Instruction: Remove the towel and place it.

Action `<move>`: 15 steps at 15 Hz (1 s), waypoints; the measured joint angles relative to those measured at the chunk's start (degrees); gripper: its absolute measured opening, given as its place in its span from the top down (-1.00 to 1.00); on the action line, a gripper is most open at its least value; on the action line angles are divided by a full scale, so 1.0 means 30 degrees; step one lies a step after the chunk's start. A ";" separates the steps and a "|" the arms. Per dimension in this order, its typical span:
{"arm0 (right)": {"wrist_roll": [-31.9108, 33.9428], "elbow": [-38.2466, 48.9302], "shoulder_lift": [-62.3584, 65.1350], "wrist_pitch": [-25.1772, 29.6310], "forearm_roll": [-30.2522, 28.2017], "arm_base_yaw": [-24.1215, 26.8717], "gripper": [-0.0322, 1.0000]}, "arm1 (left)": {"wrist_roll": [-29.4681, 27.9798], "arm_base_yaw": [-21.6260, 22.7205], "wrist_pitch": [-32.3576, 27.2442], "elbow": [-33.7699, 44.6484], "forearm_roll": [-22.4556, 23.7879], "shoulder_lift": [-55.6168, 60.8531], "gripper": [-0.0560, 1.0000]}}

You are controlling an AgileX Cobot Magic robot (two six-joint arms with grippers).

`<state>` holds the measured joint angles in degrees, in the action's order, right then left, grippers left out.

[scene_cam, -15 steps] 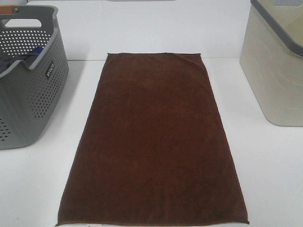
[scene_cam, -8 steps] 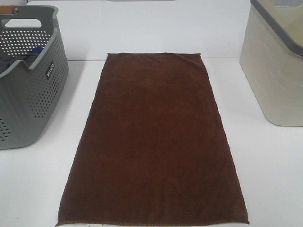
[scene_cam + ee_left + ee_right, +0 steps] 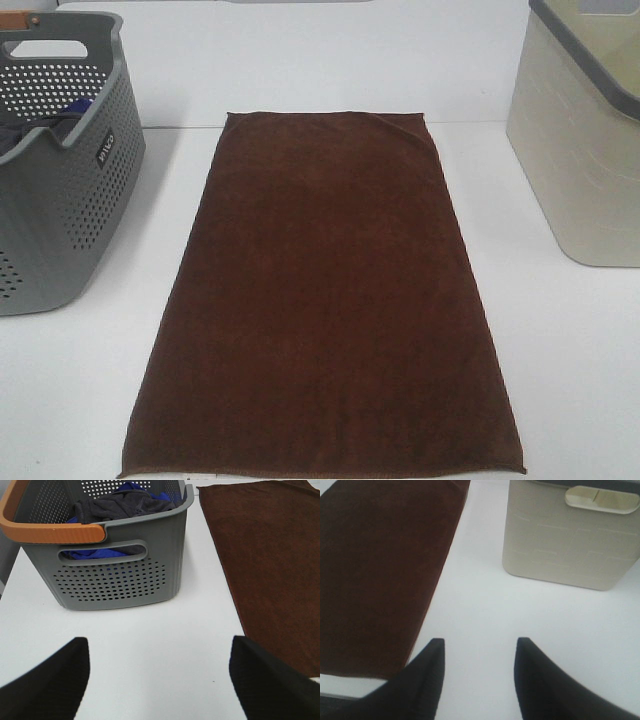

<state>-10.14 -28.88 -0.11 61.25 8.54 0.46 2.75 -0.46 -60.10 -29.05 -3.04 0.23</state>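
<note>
The towel (image 3: 325, 300), dark brown and plush, lies spread flat along the middle of the white table (image 3: 570, 360); it also shows in the left wrist view (image 3: 275, 565) and the right wrist view (image 3: 375, 570). Neither arm appears in the exterior high view. My left gripper (image 3: 160, 675) hovers open over bare table between the grey basket (image 3: 110, 575) and the towel's edge, with nothing between its fingers. My right gripper (image 3: 477, 675) is open over bare table between the towel and the beige bin (image 3: 570, 540), holding nothing.
A grey perforated basket (image 3: 55, 190) with an orange handle (image 3: 50, 530) stands at the left, holding dark grey and blue cloths (image 3: 120, 502). A beige bin (image 3: 585, 150) with a grey rim stands at the right. The white tabletop continues beyond a seam at the towel's far end.
</note>
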 joint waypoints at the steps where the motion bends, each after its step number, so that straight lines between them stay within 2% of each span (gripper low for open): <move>1: 0.0000 0.0000 0.0095 0.0019 0.0019 0.0000 0.10 | 0.0000 0.0000 0.0000 0.0000 0.0000 0.0019 -0.50; 15: 0.0000 0.0000 0.0095 0.0019 0.0019 0.0000 0.10 | 0.0000 0.0000 0.0000 0.0000 0.0000 0.0019 -0.50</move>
<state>-10.14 -28.88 0.17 61.31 8.59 0.46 2.75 -0.46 -60.10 -29.05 -3.04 0.29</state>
